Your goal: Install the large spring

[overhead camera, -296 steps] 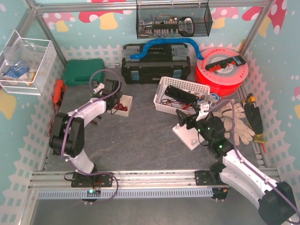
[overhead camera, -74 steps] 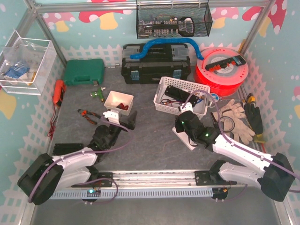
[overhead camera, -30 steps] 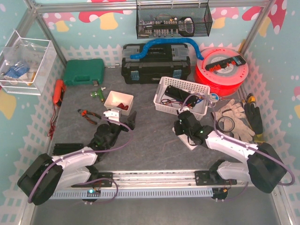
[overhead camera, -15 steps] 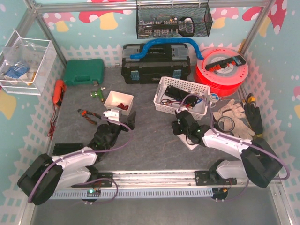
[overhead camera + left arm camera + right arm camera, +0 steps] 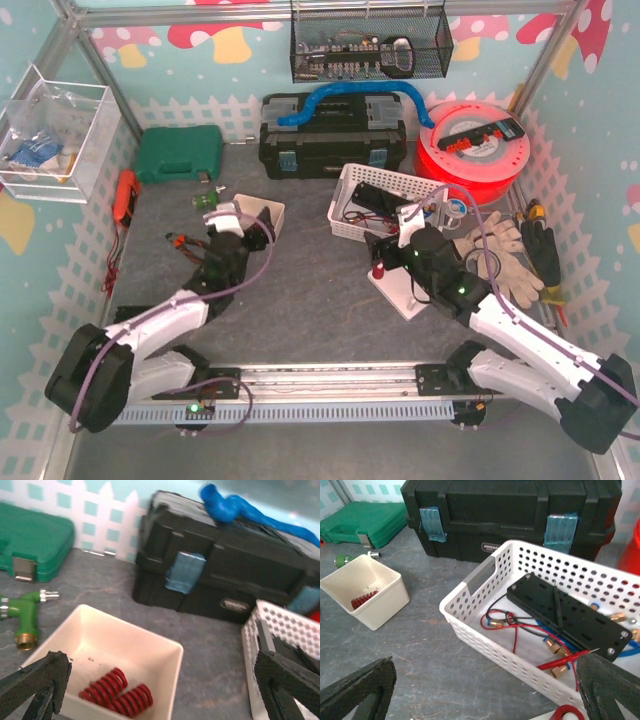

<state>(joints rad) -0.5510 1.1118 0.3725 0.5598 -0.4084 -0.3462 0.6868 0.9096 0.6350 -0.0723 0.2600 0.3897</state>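
A red spring stands upright on the white base plate in the top view. The right wrist view shows only its red top ring at the bottom edge. My right gripper hovers just behind it, open, with nothing between its fingers. My left gripper is at the small white bin, also open. Two more red springs lie side by side in that bin, just ahead of and below its jaws.
A white perforated basket with a black plate and wires sits right behind the base plate. A black toolbox, green case and red reel line the back. Gloves lie right; pliers and a green fitting lie left.
My right gripper has closed and opened again, leaving the spring standing on the plate. My left arm has reached forward again to the white bin.
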